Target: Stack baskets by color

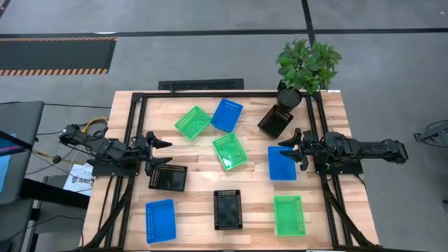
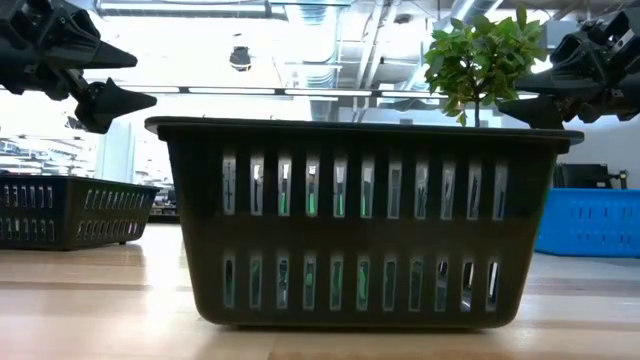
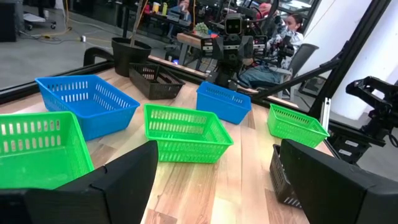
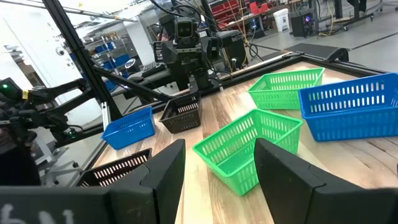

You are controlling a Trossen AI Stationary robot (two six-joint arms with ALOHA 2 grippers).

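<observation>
- Baskets, nine of them, lie singly across my desk (image 1: 329, 126), none nested yet, so the colour stacking looks unstarted.
- Green baskets: one near the far middle (image 1: 192, 122), one at the centre (image 1: 230, 151), one at the near right (image 1: 289, 215).
- Blue baskets: one far middle (image 1: 227, 115) just beside the far green one, one at right (image 1: 281, 163), one at the near left (image 1: 160, 220).
- Black baskets: one far right by the potted plant (image 1: 275, 121), one at left (image 1: 168, 177), one near the middle (image 1: 227, 208).
- Potted plant (image 1: 306, 64) stands at the far right corner; its dark pot is no basket.
- My left gripper (image 1: 158, 152) hovers open and empty above the left black basket's far edge, which I judge a ready pose.
- My right gripper (image 1: 292, 152) hangs open and empty over the right blue basket's far edge.
- From the low view the near black basket fills the picture and hides most others behind it.
</observation>
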